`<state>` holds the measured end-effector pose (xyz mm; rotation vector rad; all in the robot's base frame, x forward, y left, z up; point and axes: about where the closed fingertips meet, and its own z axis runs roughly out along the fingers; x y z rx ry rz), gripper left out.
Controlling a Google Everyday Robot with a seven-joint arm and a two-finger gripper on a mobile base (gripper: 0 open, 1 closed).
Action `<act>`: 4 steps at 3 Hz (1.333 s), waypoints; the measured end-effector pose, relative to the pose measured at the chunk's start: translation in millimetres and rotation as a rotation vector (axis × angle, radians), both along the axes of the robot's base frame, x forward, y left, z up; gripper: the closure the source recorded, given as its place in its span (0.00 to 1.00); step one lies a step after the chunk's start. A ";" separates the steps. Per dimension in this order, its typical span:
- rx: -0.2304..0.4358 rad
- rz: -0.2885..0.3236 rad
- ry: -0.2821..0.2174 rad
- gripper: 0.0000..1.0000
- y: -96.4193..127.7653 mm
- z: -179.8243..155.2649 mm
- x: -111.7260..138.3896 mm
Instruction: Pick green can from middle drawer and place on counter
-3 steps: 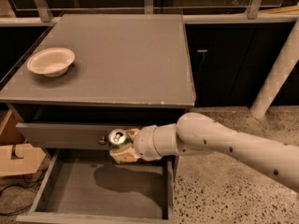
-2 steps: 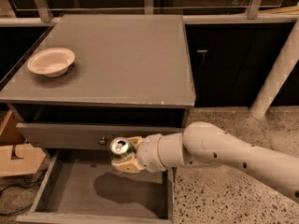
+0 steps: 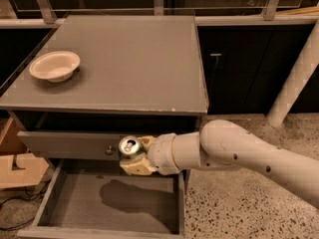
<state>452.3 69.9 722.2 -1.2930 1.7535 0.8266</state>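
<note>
1. Counter [image 3: 129, 63]: flat grey cabinet top, the destination, above and behind the arm's working end.
2. Middle drawer [image 3: 75, 205]: pulled open at the bottom; its grey floor carries a dark shadow under the arm.
3. Robot arm [image 3: 239, 151]: white, reaching in from the right, level with the closed drawer front [image 3: 65, 144].
4. White bowl [image 3: 55, 66]: 1 item, on the counter's left side, well apart from the arm.
5. Gripper [image 3: 134, 155]: in front of the drawer front, above the open drawer. The 2 cream fingers [image 3: 133, 167] are closed narrow around the can.
6. Green can [image 3: 129, 147]: held off the drawer floor, silver top tilted toward the camera, body between the jaws. Judged light, thin-walled and smooth, so it dents under hard squeeze and slips under a loose one. Best hold is across the mid-body, as it appears now.
</note>
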 end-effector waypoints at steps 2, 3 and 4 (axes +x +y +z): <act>-0.024 0.003 -0.043 1.00 -10.5 58.8 5.8; 0.050 -0.005 -0.002 1.00 -38.2 88.4 24.0; 0.041 -0.014 -0.005 1.00 -47.1 105.9 26.7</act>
